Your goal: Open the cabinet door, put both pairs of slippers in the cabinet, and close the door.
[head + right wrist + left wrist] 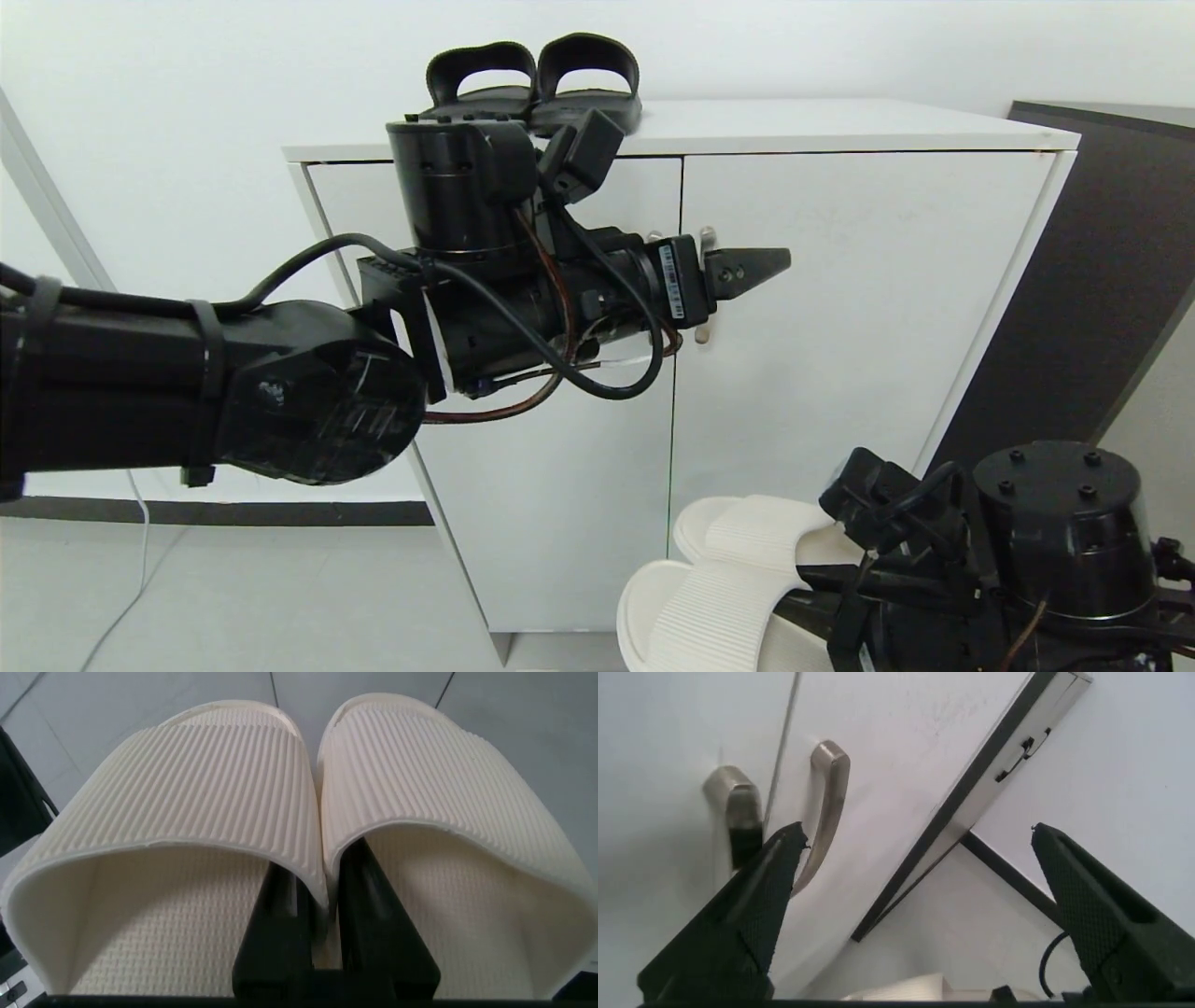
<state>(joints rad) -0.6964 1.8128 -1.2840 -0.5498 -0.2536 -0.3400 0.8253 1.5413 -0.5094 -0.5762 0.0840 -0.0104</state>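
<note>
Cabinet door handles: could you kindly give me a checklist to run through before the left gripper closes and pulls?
1. Cabinet doors both shut, ready to be opened: ok.
2. Left gripper open: ok.
3. Handle centred in the left gripper's gap: not ok; it sits far to one side.
4. Right gripper shut on the white slippers: ok.
5. Black slippers resting on the cabinet top, away from the handles: ok.
6. White slippers clear of the door's swing: cannot tell.
</note>
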